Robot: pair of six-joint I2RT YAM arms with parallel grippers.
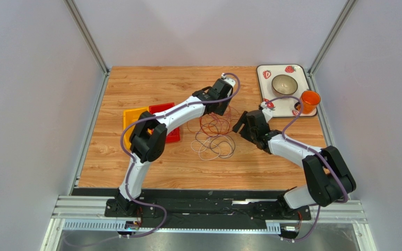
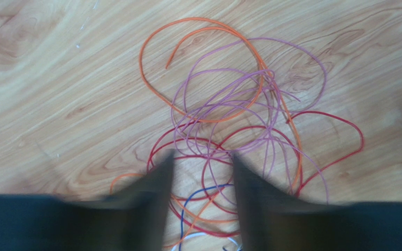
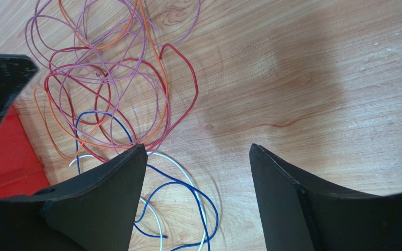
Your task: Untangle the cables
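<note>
The cables [image 1: 214, 133] lie in one loose tangle on the wooden table between both arms. Orange, purple and red loops overlap in the left wrist view [image 2: 263, 78]. My left gripper [image 2: 202, 157] hovers low over the tangle's far side, jaws partly apart, with red, orange and blue strands lying on the table between its fingers and nothing pinched. In the top view the left gripper [image 1: 223, 111] is at the tangle's far edge. My right gripper [image 3: 198, 149] stands wide open at the tangle's right edge [image 1: 238, 127], above a blue cable [image 3: 216, 209] and a white cable [image 3: 187, 178].
A red bin [image 1: 161, 110] and an orange bin [image 1: 132, 117] sit left of the tangle, under the left arm. At the back right, a white strawberry tray [image 1: 265, 99] holds a bowl [image 1: 285, 84], with an orange cup [image 1: 309, 99] at its edge.
</note>
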